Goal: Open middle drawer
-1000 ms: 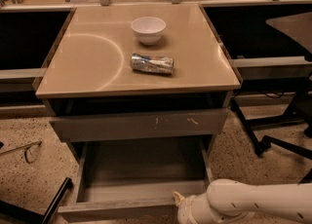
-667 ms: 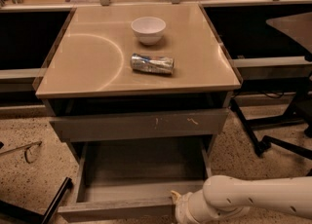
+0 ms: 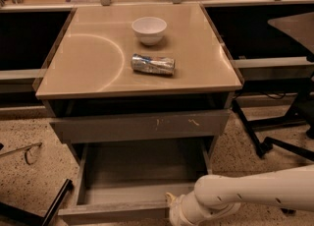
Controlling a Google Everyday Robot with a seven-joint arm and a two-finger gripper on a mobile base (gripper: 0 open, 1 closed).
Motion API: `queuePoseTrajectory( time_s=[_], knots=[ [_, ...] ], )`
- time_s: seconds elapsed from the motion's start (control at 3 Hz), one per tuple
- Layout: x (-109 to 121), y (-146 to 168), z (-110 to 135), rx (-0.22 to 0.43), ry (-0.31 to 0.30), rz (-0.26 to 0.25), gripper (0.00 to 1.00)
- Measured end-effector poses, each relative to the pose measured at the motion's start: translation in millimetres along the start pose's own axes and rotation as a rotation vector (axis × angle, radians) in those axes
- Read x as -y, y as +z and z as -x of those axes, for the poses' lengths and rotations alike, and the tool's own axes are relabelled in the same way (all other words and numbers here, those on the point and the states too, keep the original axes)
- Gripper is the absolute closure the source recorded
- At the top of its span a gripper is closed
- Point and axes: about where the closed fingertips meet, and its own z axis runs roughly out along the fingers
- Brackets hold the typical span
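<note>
The middle drawer (image 3: 142,171) stands pulled out at the bottom of the cabinet, showing its bare grey box interior. Its plain flat front panel (image 3: 113,212) is nearest the camera. Above it the taller grey front with pale scratch marks (image 3: 142,126) sits slightly forward of the cabinet body. My gripper (image 3: 170,202) is at the end of the white arm (image 3: 255,190), which comes in from the lower right. It is at the right part of the open drawer's front panel, at its top edge.
A white bowl (image 3: 149,29) and a crushed silver can (image 3: 152,64) lie on the beige cabinet top (image 3: 83,68). A black chair base (image 3: 274,141) stands on the speckled floor at the right. A black bar (image 3: 54,205) lies at the lower left.
The arm and gripper have shifted a little to the left along the drawer's front edge. The drawer stands as far out as before.
</note>
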Motion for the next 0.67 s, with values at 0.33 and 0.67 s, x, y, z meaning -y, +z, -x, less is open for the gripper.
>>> queuePoseTrajectory(
  time_s=[0.33, 0.67],
  knots=[
    [-14.4, 2.8, -2.5, -0.007, 0.014, 0.018, 0.00],
    [-32.0, 4.0, -8.1, -0.005, 0.034, 0.034, 0.00]
  ],
)
